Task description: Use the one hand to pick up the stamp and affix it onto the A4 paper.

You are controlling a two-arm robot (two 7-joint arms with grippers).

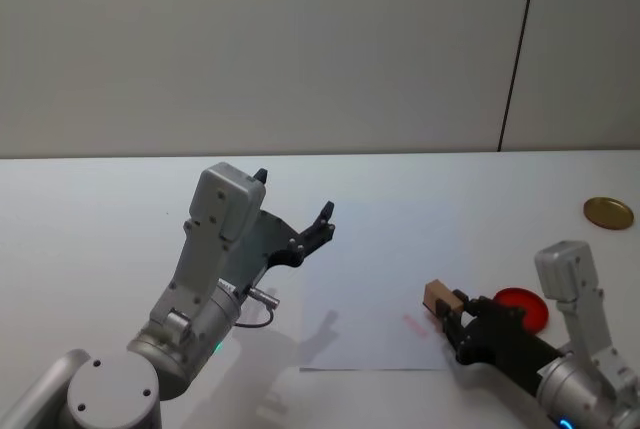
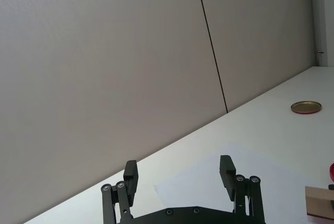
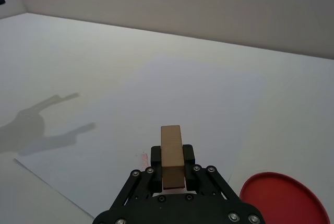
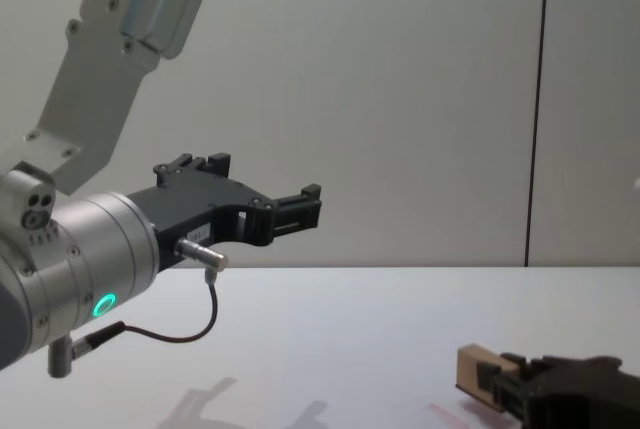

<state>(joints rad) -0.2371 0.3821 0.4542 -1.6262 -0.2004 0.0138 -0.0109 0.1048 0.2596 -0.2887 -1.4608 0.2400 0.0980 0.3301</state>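
My right gripper [image 1: 456,311] is shut on the stamp [image 1: 436,297], a pale tan wooden block that sticks out past the fingertips. It hovers low over the right part of the A4 paper [image 1: 365,294], close to a faint red mark [image 1: 414,323]. From the right wrist, the stamp [image 3: 172,152] sits clamped between the black fingers [image 3: 155,156] above the paper [image 3: 182,93]. The chest view catches the stamp [image 4: 474,369] and right gripper [image 4: 512,381] at the lower right. My left gripper [image 1: 295,197] is raised above the paper's left side, open and holding nothing [image 2: 178,172].
A round red ink pad [image 1: 523,308] lies on the table just right of the right gripper. A gold lid [image 1: 608,212] rests farther back at the right. The white table [image 1: 100,229] runs to a grey wall behind.
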